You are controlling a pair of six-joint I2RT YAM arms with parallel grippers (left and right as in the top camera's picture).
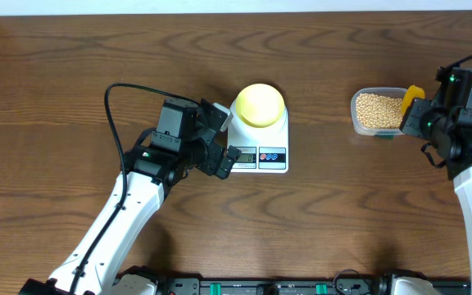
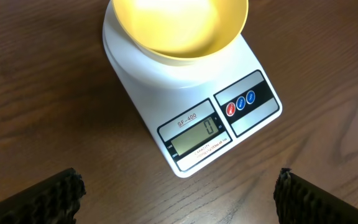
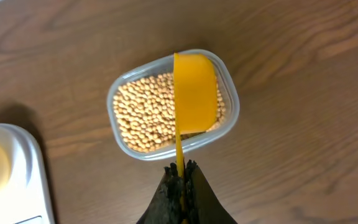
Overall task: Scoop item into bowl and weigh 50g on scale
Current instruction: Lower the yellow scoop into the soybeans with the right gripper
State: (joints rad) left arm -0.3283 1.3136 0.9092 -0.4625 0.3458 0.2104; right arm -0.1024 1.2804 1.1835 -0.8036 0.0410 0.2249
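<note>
The pale yellow bowl (image 1: 259,104) (image 2: 178,25) stands empty on the white scale (image 1: 267,143) (image 2: 166,87), whose display reads zero. My left gripper (image 1: 220,138) (image 2: 179,194) hangs open just left of and in front of the scale, nothing between its fingers (image 2: 42,199). Tan beans (image 1: 377,111) (image 3: 143,112) fill a clear tub (image 1: 356,119) (image 3: 229,118) at the right. My right gripper (image 1: 410,111) (image 3: 180,167) is shut on the thin handle of a bright yellow scoop (image 1: 413,93) (image 3: 196,93), which hovers over the tub's right part.
Dark wooden table (image 1: 326,213) all round. The left arm's black cable (image 1: 117,123) loops up to the left of the scale. The tub sits a hand's width right of the scale. Black base hardware (image 1: 285,287) lines the front edge.
</note>
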